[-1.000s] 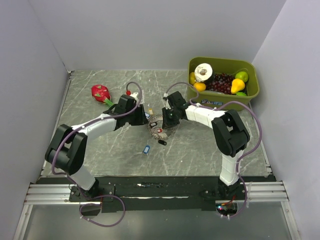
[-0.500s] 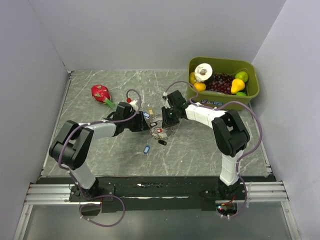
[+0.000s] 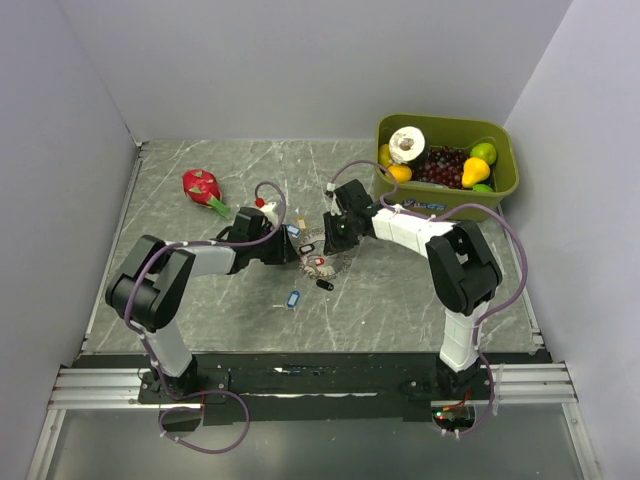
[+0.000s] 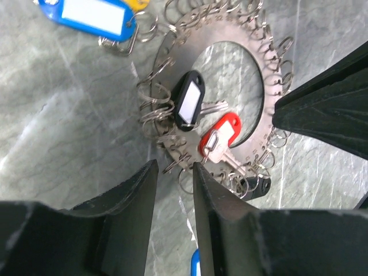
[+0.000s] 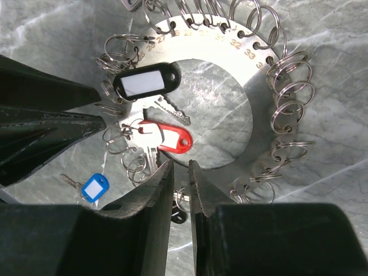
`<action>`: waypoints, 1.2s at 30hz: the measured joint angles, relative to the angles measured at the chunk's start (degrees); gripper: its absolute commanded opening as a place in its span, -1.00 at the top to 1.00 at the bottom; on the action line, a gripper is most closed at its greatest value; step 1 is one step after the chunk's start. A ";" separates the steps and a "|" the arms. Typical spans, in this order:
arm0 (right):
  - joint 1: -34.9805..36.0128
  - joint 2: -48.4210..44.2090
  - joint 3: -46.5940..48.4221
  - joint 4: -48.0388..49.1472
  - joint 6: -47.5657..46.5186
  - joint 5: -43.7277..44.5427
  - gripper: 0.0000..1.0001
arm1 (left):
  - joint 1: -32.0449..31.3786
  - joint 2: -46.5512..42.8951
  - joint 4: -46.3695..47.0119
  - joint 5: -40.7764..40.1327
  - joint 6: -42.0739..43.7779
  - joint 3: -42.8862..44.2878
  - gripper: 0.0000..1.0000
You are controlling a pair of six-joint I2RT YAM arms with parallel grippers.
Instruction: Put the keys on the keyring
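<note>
The keyring (image 3: 325, 262) is a flat metal disc (image 4: 175, 69) rimmed with split rings (image 5: 256, 80). It carries a black-tagged key (image 5: 146, 81) and a red-tagged key (image 5: 167, 137). One blue-tagged key (image 3: 293, 298) lies loose on the table in front of the ring and also shows in the right wrist view (image 5: 95, 187). Another blue-tagged key (image 3: 293, 229) lies behind the left gripper and also shows in the left wrist view (image 4: 92, 12). My left gripper (image 4: 174, 167) is open a little and empty, its tips at the ring's left rim. My right gripper (image 5: 181, 165) is nearly closed over the ring's near rim.
A small black fob (image 3: 325, 284) lies just in front of the ring. A red dragon fruit (image 3: 203, 186) lies at the back left. A green bin (image 3: 440, 122) of fruit stands at the back right. Walls close in three sides.
My left arm has folded lower and its gripper has dropped slightly toward the ring's left rim. The right arm and the ring have stayed put.
</note>
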 measured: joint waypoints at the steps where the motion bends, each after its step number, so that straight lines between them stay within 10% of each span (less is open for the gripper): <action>1: 0.00 -0.07 0.00 0.00 -0.02 0.00 0.53 | -0.02 0.20 0.44 0.17 0.02 0.00 0.36; 12: -0.02 -0.92 0.00 -0.96 0.00 0.00 0.53 | -0.63 2.43 3.78 1.49 0.68 -0.57 0.98; 31: -0.39 -17.53 -5.29 2.45 -1.84 -4.11 0.43 | -5.42 -12.09 -5.97 -1.14 6.27 5.14 0.98; 36: -1.79 -26.69 -10.86 7.63 -3.21 -7.10 -0.18 | -6.32 -19.23 -2.21 0.28 9.16 3.82 0.98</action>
